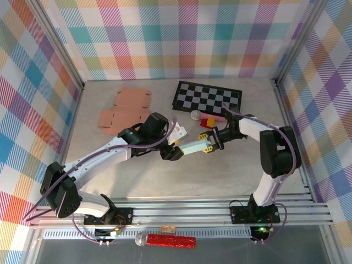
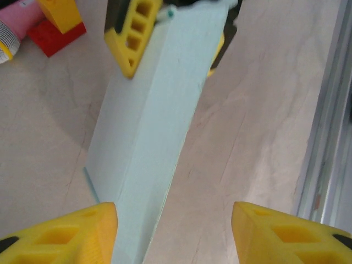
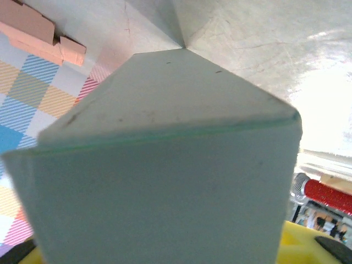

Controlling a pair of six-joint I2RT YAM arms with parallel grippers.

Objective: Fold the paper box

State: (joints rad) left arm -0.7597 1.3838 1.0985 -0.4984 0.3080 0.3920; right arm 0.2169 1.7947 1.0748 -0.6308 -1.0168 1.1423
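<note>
Bright, even light; glare whitens the tabletop point(image 3: 324, 104) beyond my right end effector point(image 1: 210, 142); the close paper box point(image 3: 165, 165) looks soft.

Close to the right wrist lens, the box point(image 3: 165, 176) hides the right fingers point(image 3: 311, 245) but for a yellow sliver. In the left wrist view the bottom edge crops the left fingers point(image 2: 60, 234) and the box's near end, and a pink thing point(image 2: 14, 30) is cut at the corner. From above, a round item point(image 1: 195, 115) — perhaps a ball — is too small to tell.

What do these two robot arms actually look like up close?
The left arm and right arm match: slim white links between chunky black joints, with a lilac cable trailing along each. The left end effector and right end effector have bright yellow fingers with rectangular cut-outs.
</note>
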